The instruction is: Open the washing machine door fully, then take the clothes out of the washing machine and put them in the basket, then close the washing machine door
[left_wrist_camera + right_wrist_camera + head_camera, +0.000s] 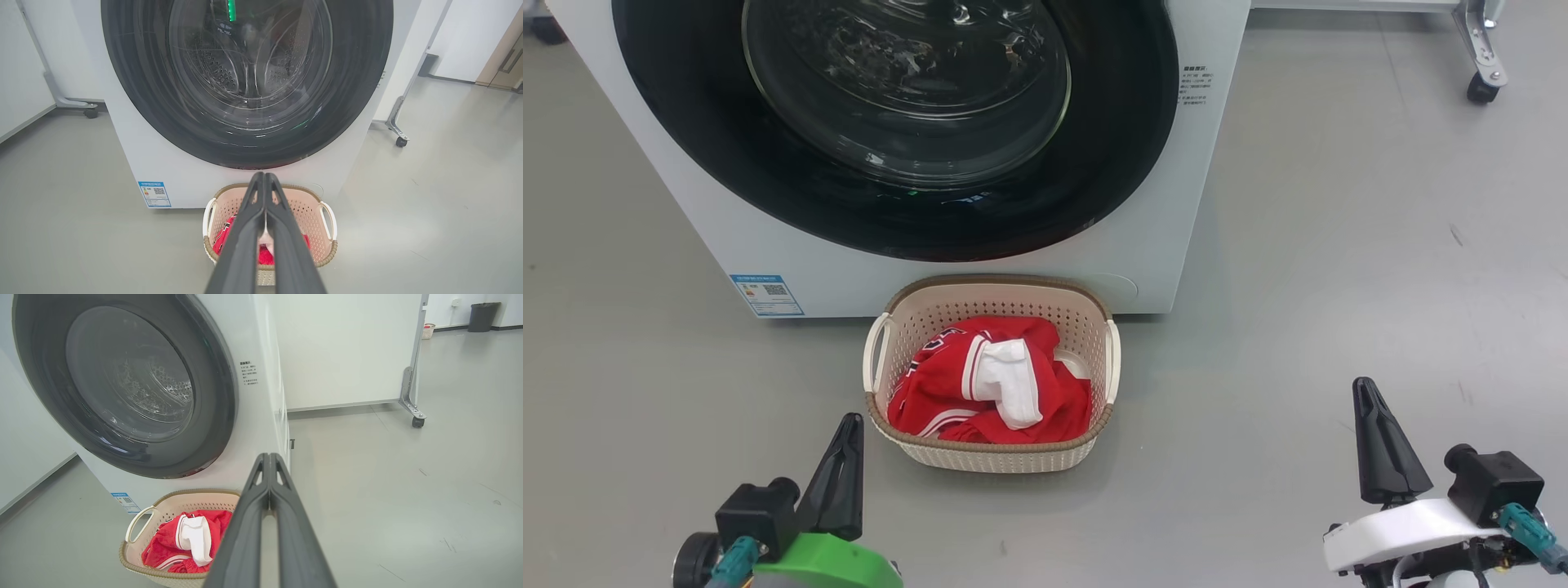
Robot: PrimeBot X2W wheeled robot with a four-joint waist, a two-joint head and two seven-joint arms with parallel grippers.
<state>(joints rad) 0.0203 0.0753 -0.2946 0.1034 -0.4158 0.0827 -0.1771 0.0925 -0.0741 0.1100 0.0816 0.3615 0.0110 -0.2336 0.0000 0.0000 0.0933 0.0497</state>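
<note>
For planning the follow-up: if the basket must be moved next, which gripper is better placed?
Probably left: the left gripper lies close beside the basket, while the right gripper stands much farther off.

Green-cased left end effector (852, 421), white-cased right end effector (1364, 385), black tapered fingers (837, 482)

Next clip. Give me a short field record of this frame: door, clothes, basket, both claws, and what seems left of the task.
door: washing machine door shut, flush with the washing machine front
clothes: red and white clothes lying inside the basket
basket: basket on the grey floor, just in front of the machine, below the door
left claw: left claw shut, empty, beside the basket, not touching it
right claw: right claw shut, empty, over bare floor
task left: nothing visible; all steps appear done
</note>
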